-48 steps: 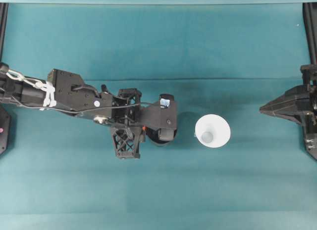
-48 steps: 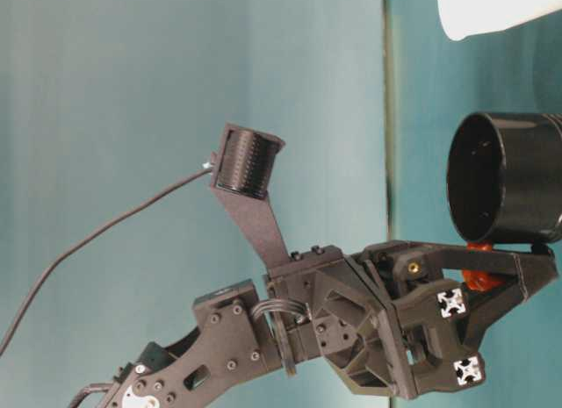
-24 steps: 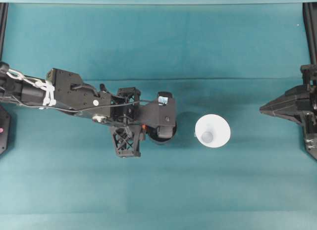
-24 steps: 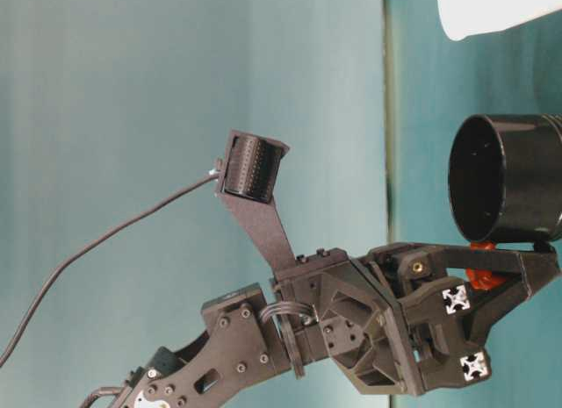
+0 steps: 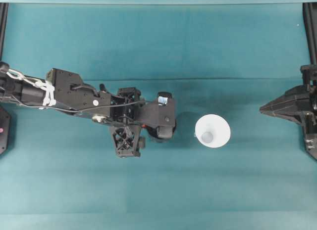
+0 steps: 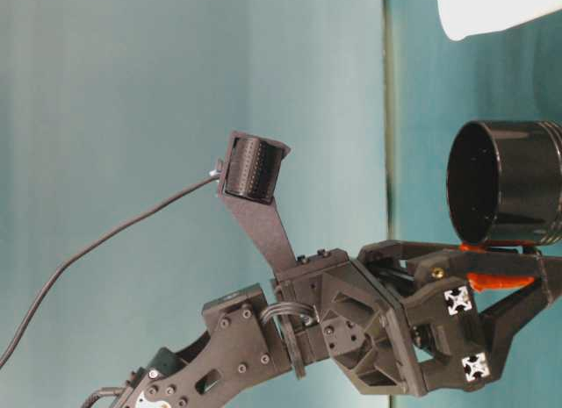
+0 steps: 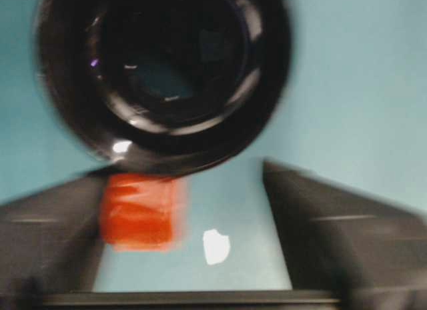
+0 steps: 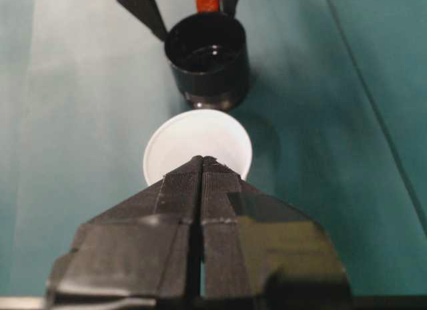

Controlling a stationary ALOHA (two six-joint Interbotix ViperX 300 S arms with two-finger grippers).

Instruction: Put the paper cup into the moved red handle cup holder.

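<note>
Overhead, the paper cup (image 5: 212, 131) is seen standing apart from the red handle cup holder (image 5: 166, 132), whose tab is flanked by the spread left gripper (image 6: 518, 281) at table level, so it could be knocked; in the right wrist view the right gripper (image 8: 201, 165) is seen closed and empty.

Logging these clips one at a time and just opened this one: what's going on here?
The left gripper is at the black red handle cup holder near the middle of the teal table, its fingers spread on either side of the red handle tab; one finger sits against the tab, the other is apart from it. The white paper cup stands empty beside the holder, untouched. The right gripper is shut and parked at the table's right edge, pointing toward the cup.
</note>
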